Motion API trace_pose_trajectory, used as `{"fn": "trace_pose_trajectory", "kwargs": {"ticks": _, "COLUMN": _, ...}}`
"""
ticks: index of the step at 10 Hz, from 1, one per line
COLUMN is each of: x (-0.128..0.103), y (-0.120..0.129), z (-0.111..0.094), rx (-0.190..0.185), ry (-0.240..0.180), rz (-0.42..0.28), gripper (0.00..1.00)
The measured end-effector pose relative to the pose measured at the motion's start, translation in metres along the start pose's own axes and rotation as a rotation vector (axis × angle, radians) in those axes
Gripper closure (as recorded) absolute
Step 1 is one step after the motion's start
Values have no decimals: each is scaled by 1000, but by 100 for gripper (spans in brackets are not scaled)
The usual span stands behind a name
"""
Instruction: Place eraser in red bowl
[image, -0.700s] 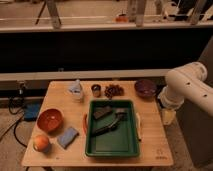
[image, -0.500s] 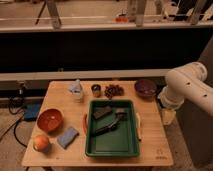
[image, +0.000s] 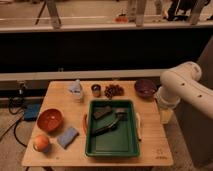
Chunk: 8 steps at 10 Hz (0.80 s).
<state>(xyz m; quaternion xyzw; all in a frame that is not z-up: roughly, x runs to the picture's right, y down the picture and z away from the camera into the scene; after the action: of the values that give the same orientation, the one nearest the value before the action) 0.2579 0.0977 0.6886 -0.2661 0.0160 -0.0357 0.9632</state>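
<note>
The eraser (image: 102, 111), a small flat dark block, lies in the upper left part of the green tray (image: 111, 151) at the middle of the table. The red bowl (image: 49, 120) sits at the table's left side and holds nothing that I can see. My gripper (image: 166, 117) hangs below the white arm over the table near its right edge, well above the tray's height. It is open and nothing shows between its fingers. It is well apart from both the eraser and the bowl.
A long dark handled tool (image: 111, 125) lies in the tray beside the eraser. An orange fruit (image: 41, 142) and a light blue pad (image: 67, 137) are at front left. A purple bowl (image: 145, 88), a dark cluster (image: 113, 90), a small cup (image: 96, 90) and a pale bottle (image: 76, 90) line the back.
</note>
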Motion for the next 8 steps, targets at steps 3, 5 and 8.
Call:
{"fn": "trace_pose_trajectory", "kwargs": {"ticks": 3, "x": -13, "y": -5, "z": -2, "rx": 20, "ry": 18, "rz": -51, "gripper": 20}}
{"fn": "trace_pose_trajectory", "kwargs": {"ticks": 5, "x": -25, "y": -9, "z": -4, "rx": 26, "ry": 26, "rz": -106, "gripper": 20}}
{"fn": "trace_pose_trajectory", "kwargs": {"ticks": 8, "x": -51, "y": -18, "z": -9, "rx": 41, "ry": 36, "rz": -192, "gripper": 20}}
